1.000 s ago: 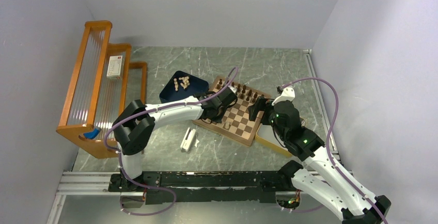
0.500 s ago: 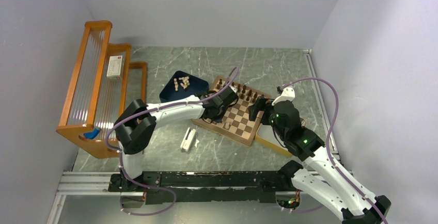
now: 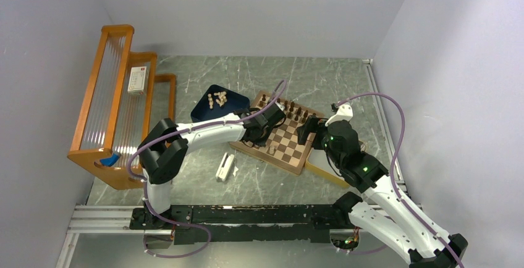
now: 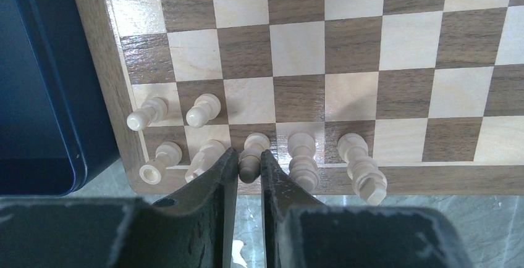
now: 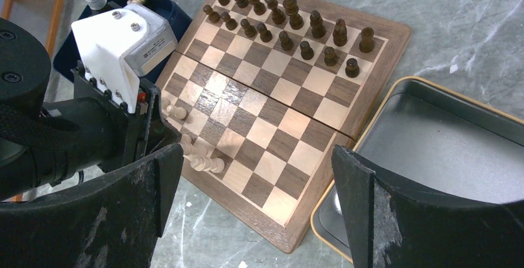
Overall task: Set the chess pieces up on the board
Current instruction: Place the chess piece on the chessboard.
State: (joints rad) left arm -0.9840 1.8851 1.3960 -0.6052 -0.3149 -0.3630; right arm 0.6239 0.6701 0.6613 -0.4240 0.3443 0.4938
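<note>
The checkered wooden board lies mid-table. Several dark brown pieces stand in two rows on its far side. Several pale tan pieces stand at the near left corner. My left gripper is shut on a pale tan piece that stands in the edge row, between a knight-like piece and a taller piece. My right gripper is open and empty, hovering above the board's right edge. More pale pieces lie in the dark blue tray.
A pale yellow-rimmed tray lies right of the board. A white object lies on the table left of the board. An orange wooden rack with a small box stands at far left.
</note>
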